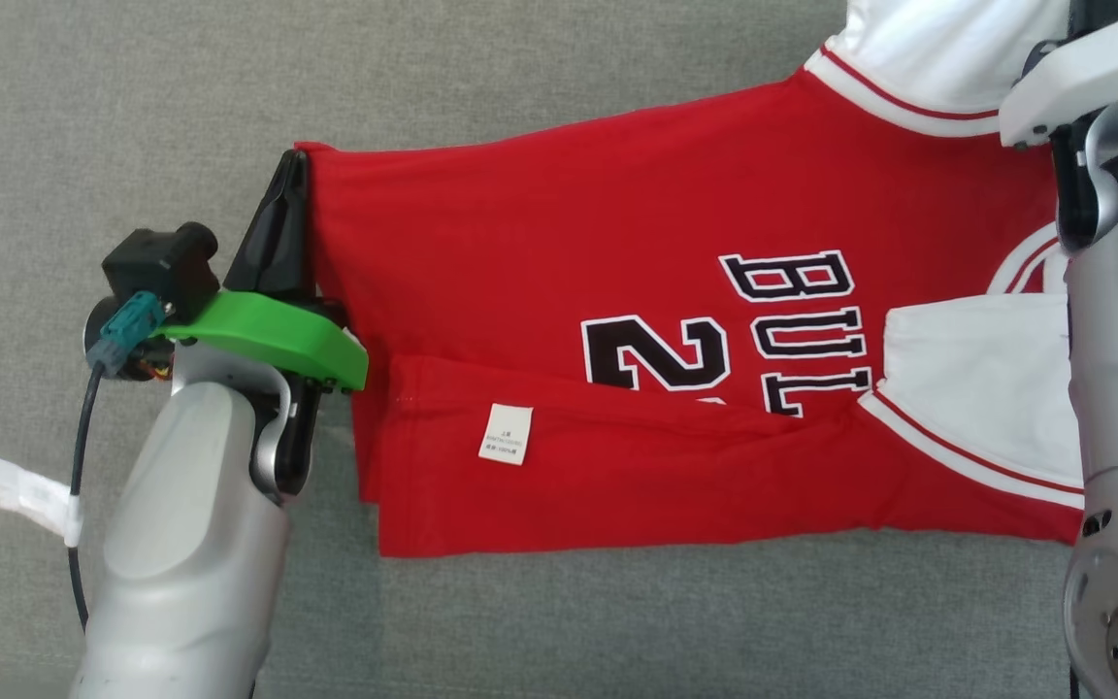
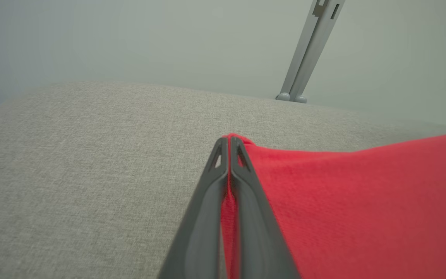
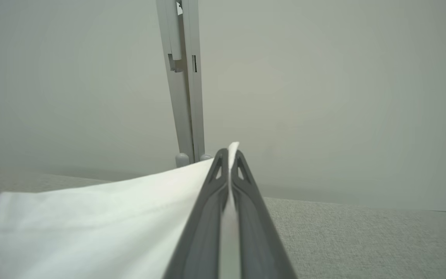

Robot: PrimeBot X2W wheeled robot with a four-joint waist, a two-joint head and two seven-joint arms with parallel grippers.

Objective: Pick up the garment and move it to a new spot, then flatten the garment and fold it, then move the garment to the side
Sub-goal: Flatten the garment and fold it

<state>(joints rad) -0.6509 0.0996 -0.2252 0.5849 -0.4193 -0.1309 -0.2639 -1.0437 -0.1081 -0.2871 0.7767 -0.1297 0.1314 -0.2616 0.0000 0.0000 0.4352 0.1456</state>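
Where the two long dark fingers of the left gripper (image 2: 229,142) meet, they are pressed together on a fold of red cloth. This tool is clamped on a hem corner of the red knit basketball jersey with white sleeves and black lettering (image 1: 617,243). From those tips the jersey runs away toward the right gripper (image 3: 229,153), whose fingers are likewise pinched tight, on white sleeve cloth at the opposite end; exactly where on the sleeve I cannot tell.

The garment's long axis therefore lies from one gripper to the other, hem at the left one and shoulders at the right. It is spread over the grey woven cushion surface (image 1: 132,97). The long edge on the robot's side of the left gripper is already turned over onto the front (a small white care label (image 1: 506,434) shows on that flap).

My judgement is that the coming fold turns on this: the left-held corner sits on the far long edge, with each arm nearest its own end. That edge would have to travel toward the robot, with both arms moving together.
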